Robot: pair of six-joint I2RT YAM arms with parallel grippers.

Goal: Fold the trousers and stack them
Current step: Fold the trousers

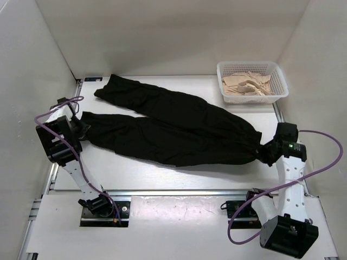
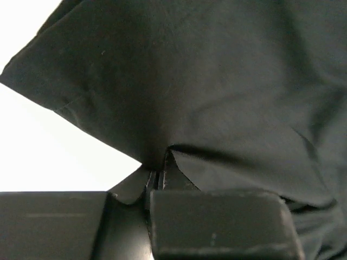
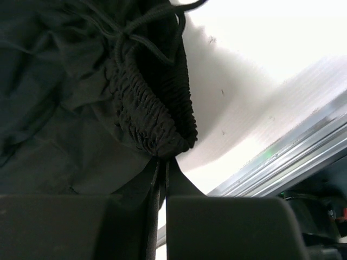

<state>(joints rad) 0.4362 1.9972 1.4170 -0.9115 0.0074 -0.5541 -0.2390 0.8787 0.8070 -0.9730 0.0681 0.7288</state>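
The black trousers (image 1: 179,127) lie spread across the white tabletop (image 1: 135,172), with the waist at the right side and the two legs reaching to the left; the far leg (image 1: 116,89) ends near the back left corner, and the near leg (image 1: 100,127) ends at the left edge, a little apart from the first one. The left gripper (image 2: 159,172) is at the end of the near leg; its jaws are pressed together and pinch a fold of the black fabric between them. The right gripper (image 3: 162,163) is at the waist end; its jaws are also pressed together, pinching the gathered elastic waistband (image 3: 157,116) at its lowest point; a thin black drawstring (image 3: 142,24) hangs in loops above the waistband. A white mesh basket (image 1: 277,81) stands at the back right corner of the tabletop, apart from the trousers; beige garments (image 1: 246,85) lie folded inside it.
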